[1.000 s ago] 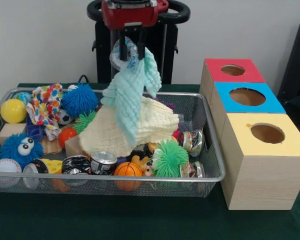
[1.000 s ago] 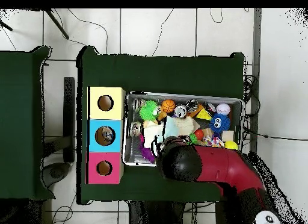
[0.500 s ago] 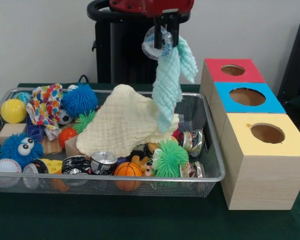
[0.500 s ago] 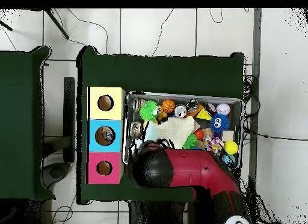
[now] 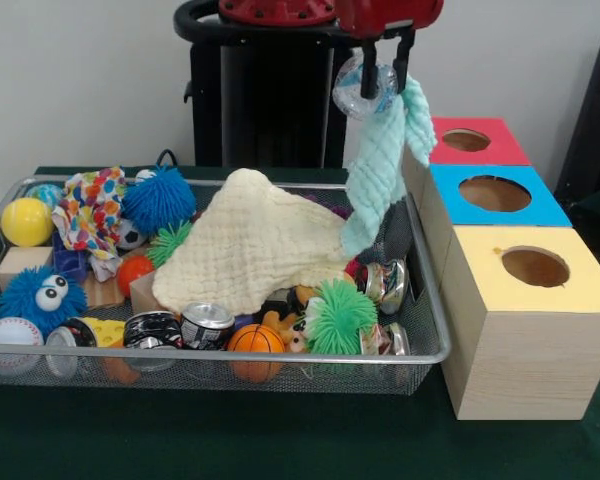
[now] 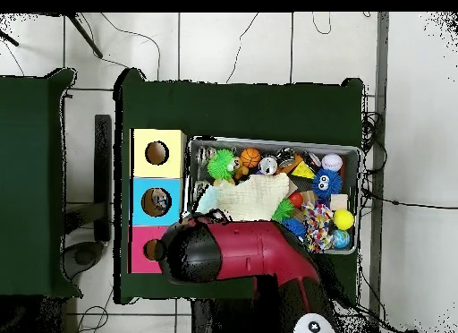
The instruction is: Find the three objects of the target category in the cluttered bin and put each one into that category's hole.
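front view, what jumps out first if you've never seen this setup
The claw holds a pale green cloth that dangles above the right end of the wire basket, close to the row of boxes. Below it a big cream cloth is heaped over the basket's toys and cans. To the right stand three boxes with round holes: red box farthest, blue box, yellow box nearest.

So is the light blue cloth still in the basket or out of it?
Out. The light blue cloth hangs from the gripper above the basket's right end, beside the boxes.
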{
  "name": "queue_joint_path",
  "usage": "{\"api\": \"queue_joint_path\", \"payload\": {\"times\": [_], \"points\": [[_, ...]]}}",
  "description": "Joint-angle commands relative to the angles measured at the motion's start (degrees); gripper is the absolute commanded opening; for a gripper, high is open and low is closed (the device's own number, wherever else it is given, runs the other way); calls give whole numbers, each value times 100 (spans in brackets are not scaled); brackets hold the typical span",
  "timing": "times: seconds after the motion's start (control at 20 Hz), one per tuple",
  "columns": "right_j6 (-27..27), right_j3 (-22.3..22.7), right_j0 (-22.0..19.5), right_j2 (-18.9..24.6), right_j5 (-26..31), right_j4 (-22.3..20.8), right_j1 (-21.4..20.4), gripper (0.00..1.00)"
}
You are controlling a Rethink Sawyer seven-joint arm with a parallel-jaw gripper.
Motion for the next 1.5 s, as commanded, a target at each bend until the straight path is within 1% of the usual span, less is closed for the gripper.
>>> {"api": "queue_joint_path", "payload": {"times": [0.05,0.15,0.25,0.3,0.45,0.5,0.55,0.6,0.7,0.75,0.8,1.0,1.1,1.25,1.4,1.5], "points": [[41,-544,-553,-531,222,-1098,442,0],[-166,-665,-658,-572,201,-1478,333,0],[-330,-399,-1008,-275,325,-1081,301,0],[-242,-353,-1019,-251,274,-1111,271,0],[137,-476,-849,-243,193,-1314,366,0],[182,-437,-861,-164,235,-1195,407,0],[243,-443,-826,-159,263,-1203,380,0],[247,-484,-787,-191,391,-1249,304,0],[66,-776,-755,-287,612,-1556,197,0],[-6,-810,-802,-262,711,-1509,212,0],[-25,-801,-853,-241,634,-1497,276,0],[209,-714,-773,-253,501,-1465,351,0],[280,-752,-769,-275,419,-1510,421,0],[118,-778,-964,-193,292,-1514,570,0],[-66,-853,-1077,-176,383,-1535,503,0],[-93,-859,-1192,-190,200,-1601,566,0]]}}
